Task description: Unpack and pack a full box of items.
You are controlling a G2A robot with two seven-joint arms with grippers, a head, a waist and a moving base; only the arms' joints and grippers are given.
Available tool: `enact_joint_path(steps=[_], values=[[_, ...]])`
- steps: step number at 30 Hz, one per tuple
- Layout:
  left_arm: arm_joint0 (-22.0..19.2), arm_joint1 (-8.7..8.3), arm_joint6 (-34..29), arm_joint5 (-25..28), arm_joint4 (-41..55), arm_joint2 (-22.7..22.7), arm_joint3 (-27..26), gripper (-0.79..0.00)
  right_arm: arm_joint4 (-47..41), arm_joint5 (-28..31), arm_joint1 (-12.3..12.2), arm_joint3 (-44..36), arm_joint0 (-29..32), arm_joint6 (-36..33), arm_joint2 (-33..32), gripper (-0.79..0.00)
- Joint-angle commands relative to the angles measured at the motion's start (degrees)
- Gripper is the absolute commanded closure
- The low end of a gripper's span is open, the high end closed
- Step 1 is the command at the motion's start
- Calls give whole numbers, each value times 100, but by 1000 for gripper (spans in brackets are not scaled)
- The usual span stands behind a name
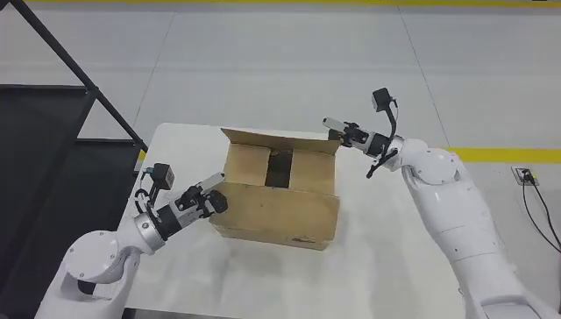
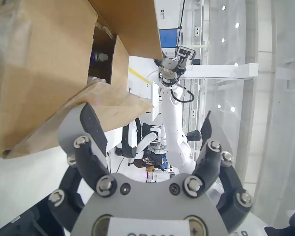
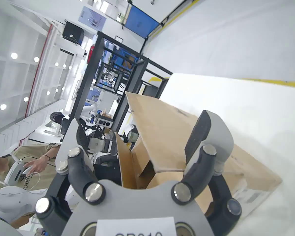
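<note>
A brown cardboard box (image 1: 280, 209) stands mid-table, its top flaps partly raised with a dark gap (image 1: 279, 168) between them. In the left wrist view, a dark blue item (image 2: 98, 56) shows through that gap in the box (image 2: 39, 50). My left gripper (image 1: 210, 198) (image 2: 150, 126) is open at the box's near left corner, one finger (image 2: 92, 124) against a flap edge. My right gripper (image 1: 337, 131) (image 3: 140, 133) is open at the far right corner, where the edge of the raised flap (image 3: 162, 128) lies between its fingers.
The white table (image 1: 386, 258) has free room to the right of and in front of the box. A black metal rack (image 1: 53, 56) stands off the table's left side. The floor behind carries a yellow line (image 1: 500, 154).
</note>
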State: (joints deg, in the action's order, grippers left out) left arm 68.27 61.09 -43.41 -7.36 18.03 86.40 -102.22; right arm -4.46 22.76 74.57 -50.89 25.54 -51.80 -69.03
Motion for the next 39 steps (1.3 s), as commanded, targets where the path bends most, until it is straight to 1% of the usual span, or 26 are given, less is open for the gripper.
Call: enact_joint_path(steps=[1,4,5,6,10,12,19,21,26,29,31,33,39], values=[[-54,9,150,38,-139,-110,6,-785,55,-509,-43,-407,148,-219,-20,-785],[-143,29,409,42,-315,-277,30,-785,97,-1140,-97,-916,410,-361,-58,-785],[-176,35,491,39,-375,-330,42,-785,48,-1390,-108,-1050,496,-313,-92,-785],[-208,42,583,23,-433,-381,65,-785,167,-1555,-124,-1224,572,-342,-64,-785],[-368,79,952,-6,-684,-622,157,-785,292,-2106,-167,-1706,880,-256,-63,-785],[-448,100,1053,-10,-727,-741,206,-785,688,-2317,-194,-1915,960,-63,-12,-785],[-703,162,1269,19,-871,-1077,351,-785,688,-2317,-194,-1915,960,-63,-12,-785],[-772,183,1356,13,-896,-1160,385,-785,545,-2302,-187,-2018,1076,44,-19,-785],[-917,238,1585,-11,-962,-1376,491,-785,-268,-2829,-176,-1964,1109,-288,-115,-785],[-978,267,1714,8,-1050,-1487,553,-785,-557,-3315,-154,-1793,1010,-427,-53,-785],[-1008,285,1799,17,-1097,-1543,589,-785,-501,-3593,-145,-1732,913,-510,68,-785],[-1036,302,1849,17,-1117,-1591,618,-785,-530,-3682,-127,-1736,877,-445,148,-785],[-1124,348,1975,-7,-1210,-1716,699,-785,-673,-3709,-110,-1728,869,-539,292,-785]])
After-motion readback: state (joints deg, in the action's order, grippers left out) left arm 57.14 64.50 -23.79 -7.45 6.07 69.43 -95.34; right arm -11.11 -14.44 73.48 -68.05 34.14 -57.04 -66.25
